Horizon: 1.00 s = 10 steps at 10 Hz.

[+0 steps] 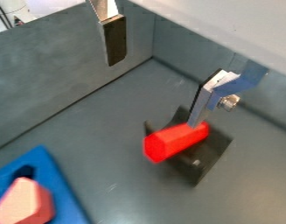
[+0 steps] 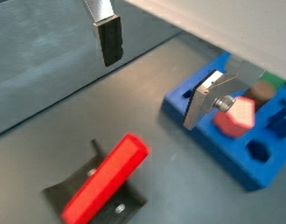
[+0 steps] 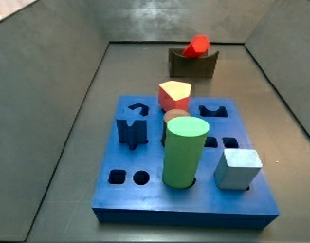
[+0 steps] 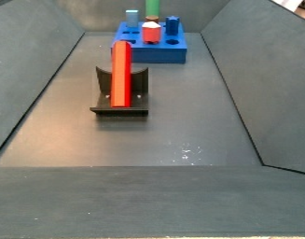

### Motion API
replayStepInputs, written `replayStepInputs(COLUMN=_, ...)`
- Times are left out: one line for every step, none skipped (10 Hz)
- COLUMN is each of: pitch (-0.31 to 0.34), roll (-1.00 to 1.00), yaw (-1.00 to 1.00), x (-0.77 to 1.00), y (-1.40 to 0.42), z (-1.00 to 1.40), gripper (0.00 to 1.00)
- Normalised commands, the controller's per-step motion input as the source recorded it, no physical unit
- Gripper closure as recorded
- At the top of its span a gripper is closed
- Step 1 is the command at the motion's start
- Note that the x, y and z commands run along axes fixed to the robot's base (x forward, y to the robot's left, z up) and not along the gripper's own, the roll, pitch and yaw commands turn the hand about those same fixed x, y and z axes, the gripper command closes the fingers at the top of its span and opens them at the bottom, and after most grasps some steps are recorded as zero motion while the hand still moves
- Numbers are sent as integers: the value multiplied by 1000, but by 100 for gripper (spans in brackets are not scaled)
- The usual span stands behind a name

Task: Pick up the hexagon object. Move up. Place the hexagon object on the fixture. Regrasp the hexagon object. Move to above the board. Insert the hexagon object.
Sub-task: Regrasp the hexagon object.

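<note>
Grey walls slope down around a dark grey floor, and out in the middle of it lies the hexagon object [image 4: 119, 77], a long slim bright red prism bar, resting in the curved notch of the fixture [image 4: 137, 97], a small dark block on a base plate. In a side view the bar lies along the notch with only its upper end overhanging; that cradle props it off the floor, which I judge is so the fingers can close on it at a new spot for the regrasp.

The hand [image 1: 169, 57] hovers above, spread wide with nothing between its silver plates; one padded finger [image 2: 108, 38] hangs clear of the bar, and in both wrist views the fingers are apart from it. So the placing looks done, the regrasp not yet begun.

Further off sits the board [image 3: 183, 211], a large flat blue slab with shaped cut-outs. Standing in it: a thick green cylinder [image 3: 187, 152], a pale grey-blue cube [image 3: 240, 169], a short red block with a cream top [image 3: 175, 95] and a blue notched peg [image 3: 131, 128]. Several holes are open; which one takes the hexagon I cannot tell.
</note>
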Motion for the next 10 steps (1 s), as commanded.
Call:
replayStepInputs(pitch=18, roll=1000, yaw=40, x=1, y=-15, z=7, gripper=0)
replayStepInputs(pitch=27, roll=1000, yaw=42, x=11, y=-17, z=7, gripper=0)
replayStepInputs(pitch=32, roll=1000, yaw=44, x=27, y=-21, z=-1, gripper=0)
replayStepInputs(pitch=41, roll=1000, yaw=46, x=38, y=-23, z=-7, gripper=0)
replayStepInputs(pitch=56, roll=1000, yaw=50, x=51, y=-29, z=-4, gripper=0)
replayStepInputs(pitch=69, roll=1000, yaw=54, x=65, y=-29, z=-6, gripper=0)
replayStepInputs(pitch=91, roll=1000, yaw=63, x=83, y=-33, z=0, gripper=0)
replayStepInputs(pitch=113, roll=1000, yaw=73, x=95, y=-40, z=-2, gripper=0)
replayStepInputs(pitch=145, roll=1000, yaw=90, x=107, y=-43, z=-8, gripper=0)
replayStepInputs(pitch=169, roll=1000, yaw=111, x=118, y=-48, z=-8, gripper=0)
